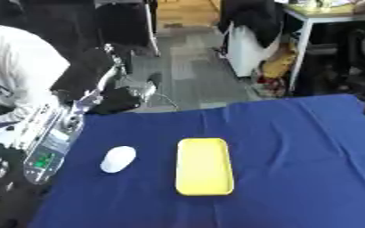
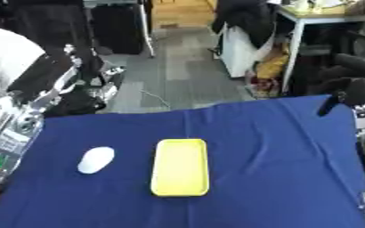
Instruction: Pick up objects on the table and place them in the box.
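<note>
Table (image 1: pixel 294 178) covered with deep blue cloth (image 2: pixel 279 187), creased toward far right. Flat on cloth near centre: yellow rounded-rectangular object (image 1: pixel 204 166), long axis running away from robot. Just to its left, apart from it: small white oval object (image 1: pixel 118 159). Yellow object to the right of left hand (image 1: pixel 135 93), which hangs above far left table edge; both well left of right hand (image 2: pixel 349 95) at far right edge.

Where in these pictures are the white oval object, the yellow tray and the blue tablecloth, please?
white oval object (image 1: pixel 118 159), left eye view, on the middle of its rounded top.
yellow tray (image 1: pixel 204 166), left eye view, on the middle of its flat surface.
blue tablecloth (image 2: pixel 287 169), right eye view, on a bare stretch right of the tray.
</note>
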Motion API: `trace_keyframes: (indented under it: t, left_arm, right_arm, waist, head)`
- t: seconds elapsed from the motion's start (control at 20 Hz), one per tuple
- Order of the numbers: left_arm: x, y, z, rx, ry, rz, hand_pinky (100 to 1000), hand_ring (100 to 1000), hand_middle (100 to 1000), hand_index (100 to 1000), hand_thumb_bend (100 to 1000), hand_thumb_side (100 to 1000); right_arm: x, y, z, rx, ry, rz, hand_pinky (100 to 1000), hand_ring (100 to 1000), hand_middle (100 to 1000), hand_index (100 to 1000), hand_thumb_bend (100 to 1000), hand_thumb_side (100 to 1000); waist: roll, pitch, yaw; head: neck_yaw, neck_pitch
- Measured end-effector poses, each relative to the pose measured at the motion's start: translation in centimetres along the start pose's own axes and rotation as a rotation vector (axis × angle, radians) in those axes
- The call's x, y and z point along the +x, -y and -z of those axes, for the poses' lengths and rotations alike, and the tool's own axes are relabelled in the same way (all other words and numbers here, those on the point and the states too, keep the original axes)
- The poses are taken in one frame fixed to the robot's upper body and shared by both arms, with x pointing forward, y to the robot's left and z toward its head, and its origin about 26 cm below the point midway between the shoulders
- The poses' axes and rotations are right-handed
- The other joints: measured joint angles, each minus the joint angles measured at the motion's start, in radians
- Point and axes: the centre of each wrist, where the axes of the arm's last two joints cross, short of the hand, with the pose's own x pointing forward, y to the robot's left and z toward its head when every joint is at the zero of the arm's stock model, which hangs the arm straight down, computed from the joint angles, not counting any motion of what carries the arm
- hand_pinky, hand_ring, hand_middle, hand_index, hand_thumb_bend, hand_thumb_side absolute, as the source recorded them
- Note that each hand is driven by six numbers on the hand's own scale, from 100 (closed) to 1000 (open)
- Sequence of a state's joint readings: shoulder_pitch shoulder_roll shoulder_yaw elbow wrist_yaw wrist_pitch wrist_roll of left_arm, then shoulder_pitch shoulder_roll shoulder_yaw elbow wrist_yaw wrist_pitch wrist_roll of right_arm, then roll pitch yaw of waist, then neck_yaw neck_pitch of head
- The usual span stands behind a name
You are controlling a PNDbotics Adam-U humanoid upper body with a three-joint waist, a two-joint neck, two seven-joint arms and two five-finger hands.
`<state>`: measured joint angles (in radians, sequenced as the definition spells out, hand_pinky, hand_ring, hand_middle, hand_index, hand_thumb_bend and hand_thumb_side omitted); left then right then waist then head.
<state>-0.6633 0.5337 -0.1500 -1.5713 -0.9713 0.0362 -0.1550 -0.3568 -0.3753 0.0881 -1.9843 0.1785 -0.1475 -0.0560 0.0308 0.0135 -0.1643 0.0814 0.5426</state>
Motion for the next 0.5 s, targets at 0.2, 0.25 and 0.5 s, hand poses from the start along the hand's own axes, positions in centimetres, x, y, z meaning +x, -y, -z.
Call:
trace_keyframes:
  t: [0.2,0.25,0.5]
  left_arm:
    - [-0.4,0.8,0.6,-0.085,-0.022,0.087,519,378,448,826,474,1000]
    - [-0.5,1.0,0.8,-0.108,-0.03,0.115,534,393,456,822,493,1000]
    - [-1.5,2.2,1.7,-0.251,-0.091,0.266,576,411,461,807,521,1000]
  right_arm:
    - [0.0,-0.1,0.0,0.068,-0.007,-0.023,368,579,639,822,100,875]
    - [0.0,-0.1,0.0,0.08,-0.008,-0.027,368,581,639,822,100,876]
    - [0.0,-0.1,0.0,0.116,-0.01,-0.036,368,582,639,823,100,877]
  waist:
    - [0.0,-0.001,0.0]
    - [0.0,-0.001,-0.001]
    - [0.002,-0.003,-0.004]
  head:
    - [0.0,0.0]
    - [0.0,0.0]
    - [0.0,-0.001]
